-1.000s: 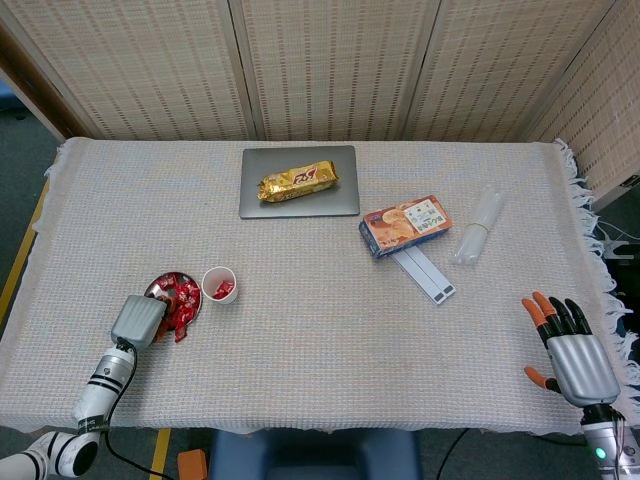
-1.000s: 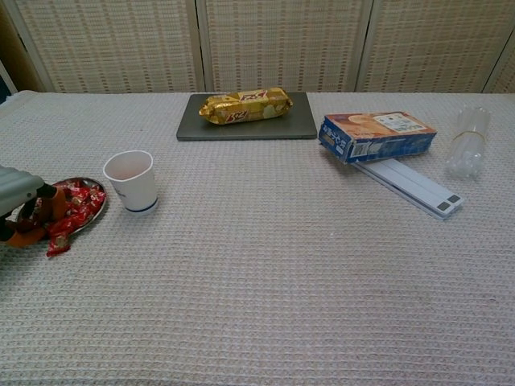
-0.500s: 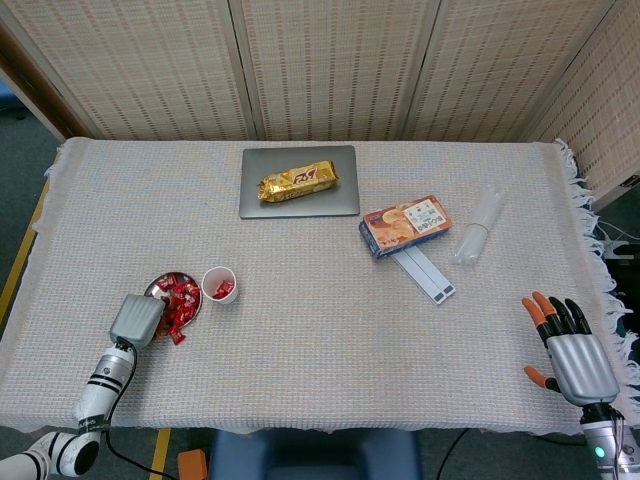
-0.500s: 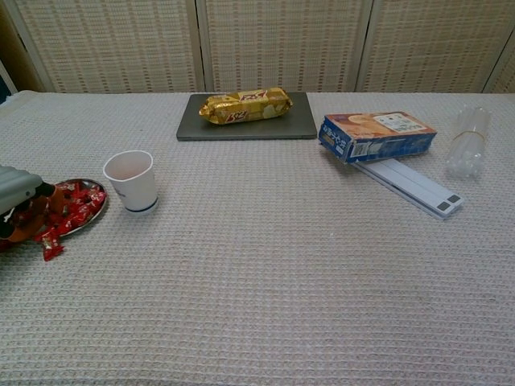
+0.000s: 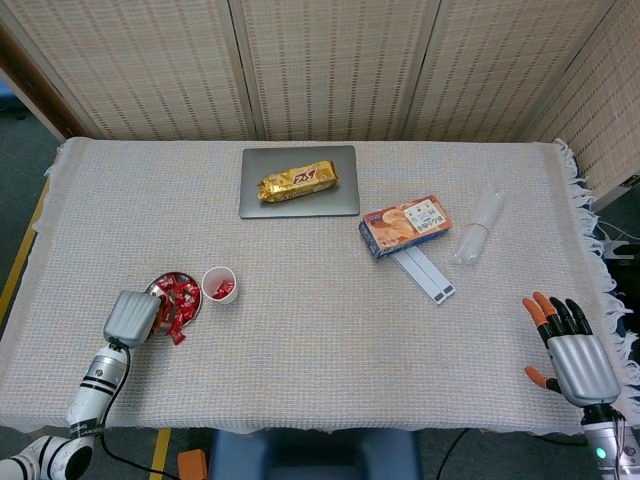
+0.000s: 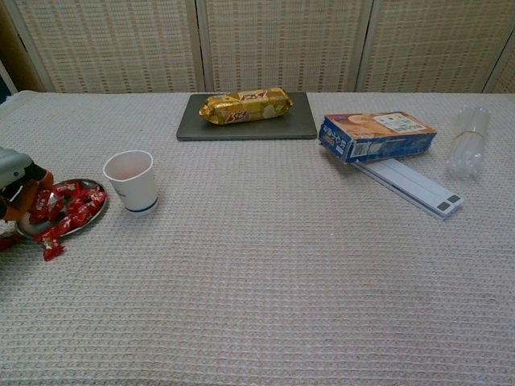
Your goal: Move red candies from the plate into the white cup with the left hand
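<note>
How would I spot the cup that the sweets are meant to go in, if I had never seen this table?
Look at the near left part of the cloth-covered table. A small metal plate heaped with red candies sits there, and the white cup stands just to its right. It is the only cup, upright, with a few red candies already inside.

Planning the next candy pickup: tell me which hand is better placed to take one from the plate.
Left. The left hand is already at the plate of red candies, beside the white cup. The right hand is open at the table's far right edge.
</note>
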Controlling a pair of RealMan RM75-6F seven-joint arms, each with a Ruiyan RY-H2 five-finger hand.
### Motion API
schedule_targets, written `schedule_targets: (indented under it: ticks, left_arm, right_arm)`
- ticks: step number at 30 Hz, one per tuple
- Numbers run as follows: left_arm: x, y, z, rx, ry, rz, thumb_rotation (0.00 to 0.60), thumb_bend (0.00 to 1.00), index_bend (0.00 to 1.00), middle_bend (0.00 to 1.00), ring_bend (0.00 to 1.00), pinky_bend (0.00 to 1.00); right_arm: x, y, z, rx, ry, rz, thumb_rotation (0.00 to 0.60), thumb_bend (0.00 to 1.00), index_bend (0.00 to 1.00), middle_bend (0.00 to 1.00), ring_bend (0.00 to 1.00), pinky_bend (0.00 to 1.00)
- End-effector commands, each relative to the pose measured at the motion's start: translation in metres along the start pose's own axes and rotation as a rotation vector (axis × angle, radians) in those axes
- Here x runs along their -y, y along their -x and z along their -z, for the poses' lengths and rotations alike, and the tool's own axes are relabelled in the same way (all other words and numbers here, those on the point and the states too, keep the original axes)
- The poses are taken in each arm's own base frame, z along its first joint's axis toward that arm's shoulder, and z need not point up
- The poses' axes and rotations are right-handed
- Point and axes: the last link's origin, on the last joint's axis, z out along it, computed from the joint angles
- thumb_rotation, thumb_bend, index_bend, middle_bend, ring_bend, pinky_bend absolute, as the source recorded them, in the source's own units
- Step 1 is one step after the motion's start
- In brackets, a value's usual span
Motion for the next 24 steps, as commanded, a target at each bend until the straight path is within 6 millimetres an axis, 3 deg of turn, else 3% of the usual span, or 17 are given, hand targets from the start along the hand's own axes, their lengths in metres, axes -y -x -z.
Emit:
schedule_targets:
  ticks: [1, 5, 9, 11, 12, 14, 20, 24]
  left_arm:
    - [0.001, -0.015, 0.000, -0.040, 0.002, 0.010, 0.600, 0.73, 0.72, 0.74, 0.66, 1.00]
    - [-0.009, -0.037, -0.007, -0.092, 0.029, 0.029, 0.600, 0.74, 0.72, 0.74, 0.66, 1.00]
    - [-0.017, -0.045, -0.011, -0.110, 0.047, 0.034, 0.600, 0.74, 0.72, 0.74, 0.66, 1.00]
    - [-0.032, -0.057, -0.021, -0.135, 0.082, 0.053, 0.600, 0.74, 0.72, 0.74, 0.66, 1.00]
    - [-0.055, -0.068, -0.035, -0.160, 0.138, 0.076, 0.600, 0.74, 0.72, 0.74, 0.66, 1.00]
    - [-0.072, -0.074, -0.051, -0.170, 0.158, 0.078, 0.600, 0.74, 0.72, 0.74, 0.66, 1.00]
    - [-0.099, -0.075, -0.074, -0.177, 0.191, 0.065, 0.600, 0.73, 0.72, 0.73, 0.66, 1.00]
    - [-0.108, -0.069, -0.082, -0.173, 0.198, 0.055, 0.600, 0.72, 0.72, 0.73, 0.65, 1.00]
  right_arm:
    - [0.000, 0.000, 0.000, 0.000, 0.000, 0.000, 0.600, 0.06, 0.00, 0.00, 0.00, 0.00]
    - [0.000, 0.000, -0.001, 0.002, -0.001, 0.000, 0.600, 0.06, 0.00, 0.00, 0.00, 0.00]
    - [0.000, 0.001, -0.001, 0.004, -0.001, 0.001, 0.600, 0.06, 0.00, 0.00, 0.00, 0.00]
    - [0.001, 0.001, -0.002, 0.009, -0.003, 0.003, 0.600, 0.06, 0.00, 0.00, 0.00, 0.00]
    - [0.000, 0.002, -0.003, 0.011, -0.001, 0.003, 0.600, 0.06, 0.00, 0.00, 0.00, 0.00]
    - [-0.001, 0.001, -0.004, 0.011, 0.005, 0.002, 0.600, 0.06, 0.00, 0.00, 0.00, 0.00]
    - [-0.004, -0.001, -0.004, 0.003, 0.020, -0.002, 0.600, 0.06, 0.00, 0.00, 0.00, 0.00]
    - [-0.006, -0.002, -0.004, -0.001, 0.026, -0.006, 0.600, 0.06, 0.00, 0.00, 0.00, 0.00]
